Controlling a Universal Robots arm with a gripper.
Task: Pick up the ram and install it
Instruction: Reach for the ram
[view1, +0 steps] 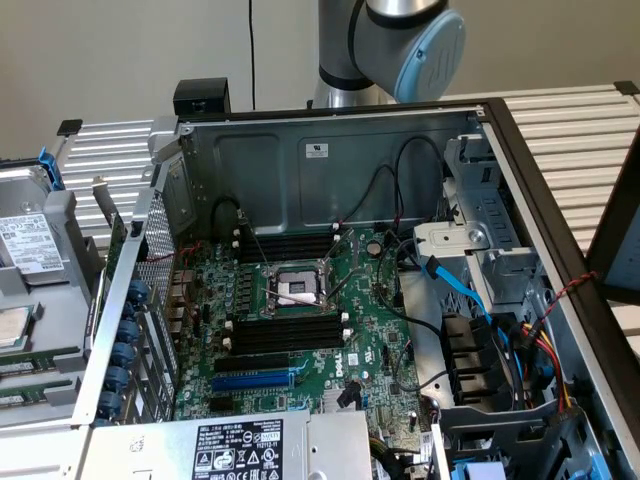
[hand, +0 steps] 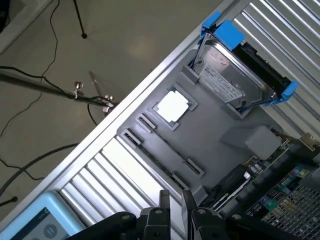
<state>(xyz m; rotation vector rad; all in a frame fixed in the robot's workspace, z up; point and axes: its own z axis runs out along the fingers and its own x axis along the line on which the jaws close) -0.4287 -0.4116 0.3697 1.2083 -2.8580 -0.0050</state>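
A slatted metal table (view1: 570, 125) carries the open computer case (view1: 280, 170), and against its side on the exterior view's left lies a grey tray (hand: 215, 130) of parts. Our gripper (hand: 175, 206) hangs above the tray's table-side edge, jaws parted with nothing between them. What we take for the ram (hand: 235, 182) is the two thin sticks standing in the tray's slotted holders. So it lies up and to the left of the gripper in the wrist view. Its long axis seems to run along the tray's two grooves, crosswise to the case wall. We judge the neighbouring stick and the holders to be the tight sides. The room above the grooves looks free, while the processor chip (hand: 172, 106) and the hard drive (hand: 235, 80) sit further along the tray, apart from the ram.
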